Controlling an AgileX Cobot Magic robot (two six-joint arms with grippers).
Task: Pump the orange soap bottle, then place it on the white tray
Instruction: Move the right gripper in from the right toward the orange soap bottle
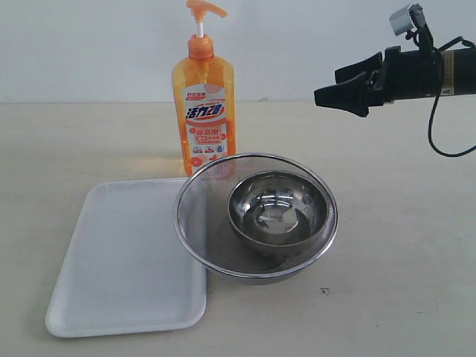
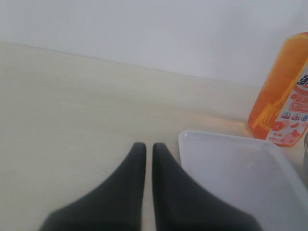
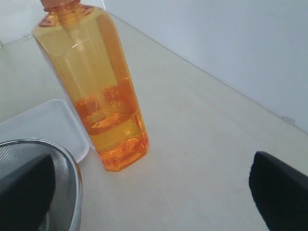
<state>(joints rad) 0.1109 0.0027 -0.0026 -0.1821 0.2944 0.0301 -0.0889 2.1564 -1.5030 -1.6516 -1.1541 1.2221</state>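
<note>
Exterior view: the upright orange soap bottle (image 1: 203,111) is shown left of the empty, wide-open right gripper (image 1: 327,84), judged nearer; left gripper (image 2: 148,145) closed.

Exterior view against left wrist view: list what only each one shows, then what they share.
Only the exterior view: the pump head of the bottle, the bowl inside the strainer, and the right gripper raised to the bottle's right, fingers apart. The wrist view catches at most a grey sliver at its edge, perhaps the strainer. Only the left wrist view: the left gripper, fingers almost touching, over the table beside the tray. Both: the bottle's body and label, the tray, the table.
</note>
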